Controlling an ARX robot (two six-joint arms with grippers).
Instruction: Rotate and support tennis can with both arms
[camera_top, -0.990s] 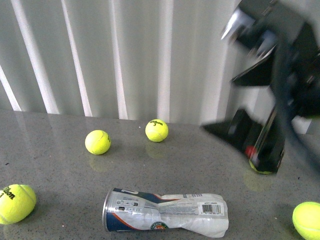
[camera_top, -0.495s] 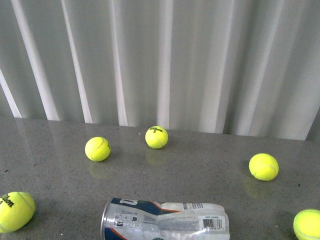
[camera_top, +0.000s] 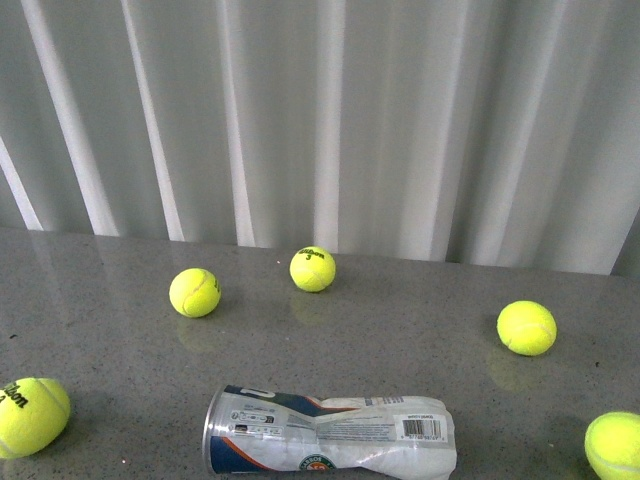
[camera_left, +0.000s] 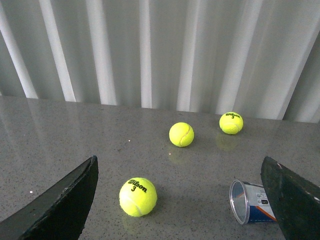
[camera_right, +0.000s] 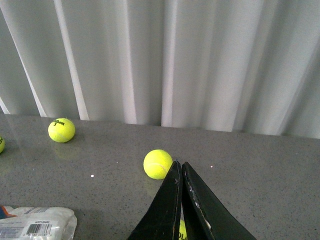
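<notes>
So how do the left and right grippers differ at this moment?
The left gripper is open wide, fingers far apart; the right gripper is shut, fingers pressed together. The left one's view shows the open rimmed end of the tennis can; the right one's shows its crumpled end. Both hold nothing and hang clear of the can.

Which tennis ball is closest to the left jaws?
The ball printed Wilson 3, lying between the open left jaws in the left wrist view. The plain-faced ball and the second printed ball sit farther back.
</notes>
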